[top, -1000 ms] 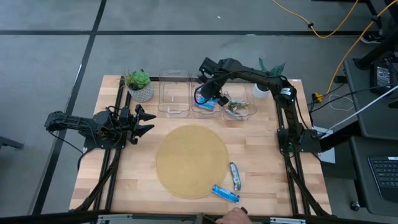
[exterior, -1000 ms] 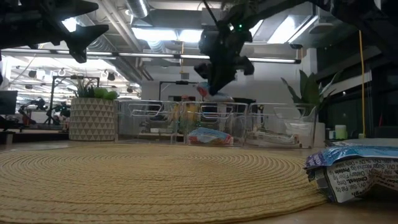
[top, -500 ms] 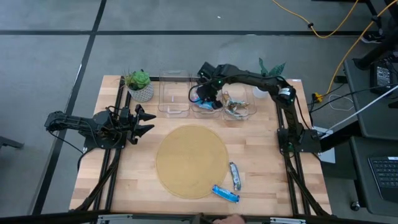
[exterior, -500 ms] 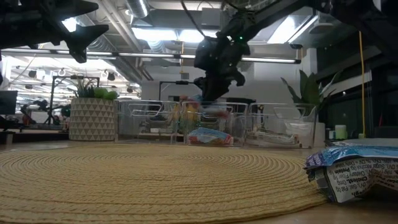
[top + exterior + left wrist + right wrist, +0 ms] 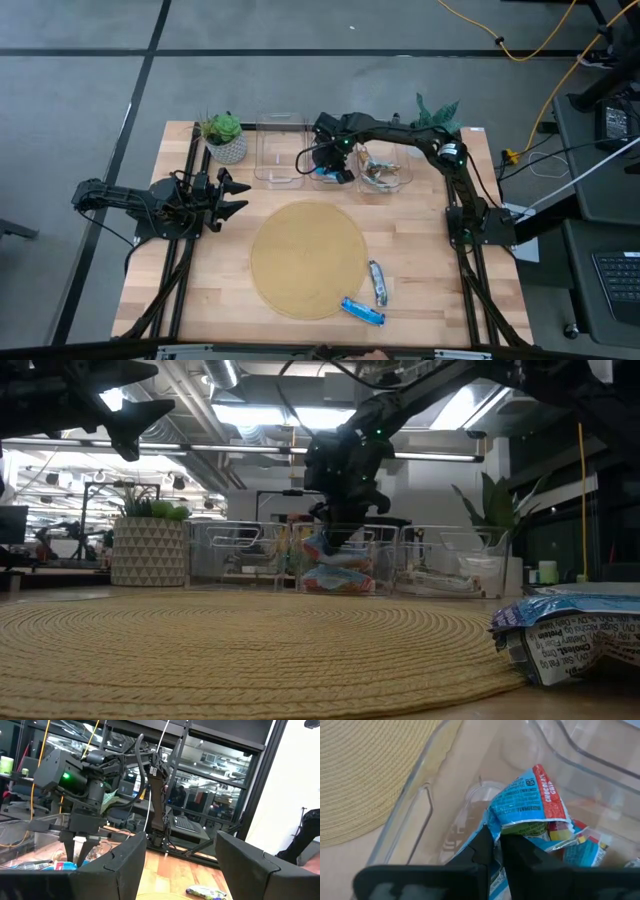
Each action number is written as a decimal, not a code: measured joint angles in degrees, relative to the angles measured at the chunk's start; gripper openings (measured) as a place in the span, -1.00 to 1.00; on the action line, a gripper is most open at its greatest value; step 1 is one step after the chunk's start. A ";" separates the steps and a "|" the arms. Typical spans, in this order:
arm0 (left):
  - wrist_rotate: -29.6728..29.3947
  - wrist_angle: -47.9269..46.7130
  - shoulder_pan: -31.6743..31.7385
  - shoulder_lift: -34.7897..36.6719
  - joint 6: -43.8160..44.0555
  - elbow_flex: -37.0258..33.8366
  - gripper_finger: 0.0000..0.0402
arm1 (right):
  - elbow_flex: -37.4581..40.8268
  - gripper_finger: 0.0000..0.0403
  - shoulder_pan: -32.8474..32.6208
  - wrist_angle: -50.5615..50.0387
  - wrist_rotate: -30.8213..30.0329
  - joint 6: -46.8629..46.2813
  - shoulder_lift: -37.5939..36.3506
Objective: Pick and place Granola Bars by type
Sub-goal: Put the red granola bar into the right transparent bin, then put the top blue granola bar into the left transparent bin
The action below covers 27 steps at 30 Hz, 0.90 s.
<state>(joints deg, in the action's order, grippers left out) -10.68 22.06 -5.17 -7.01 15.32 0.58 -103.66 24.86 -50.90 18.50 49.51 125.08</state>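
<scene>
Blue-wrapped bar (image 5: 530, 802) is hanging clenched in the right gripper (image 5: 497, 847) inside the middle bin (image 5: 318, 180). Release low, over the blue pile. Left gripper (image 5: 235, 195) is waiting splayed.

Even overhead light above, backlit silhouetted arms and ceiling-lamp glare low down, blurred foreground wrapper (image 5: 570, 640)

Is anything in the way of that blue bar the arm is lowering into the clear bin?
Nothing visible blocks it. The right gripper, shut on the blue granola bar, already hangs inside the open-topped middle bin, with other blue bars lying below it. The left gripper waits apart at the table's left.
</scene>
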 joint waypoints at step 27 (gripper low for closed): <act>0.04 0.01 0.00 0.00 -0.01 0.00 0.13 | -0.59 0.05 -0.87 0.34 -15.06 -10.24 -1.48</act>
<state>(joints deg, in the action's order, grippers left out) -10.63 22.06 -5.17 -7.01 15.31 0.58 -104.25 24.00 -50.56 3.44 39.26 123.60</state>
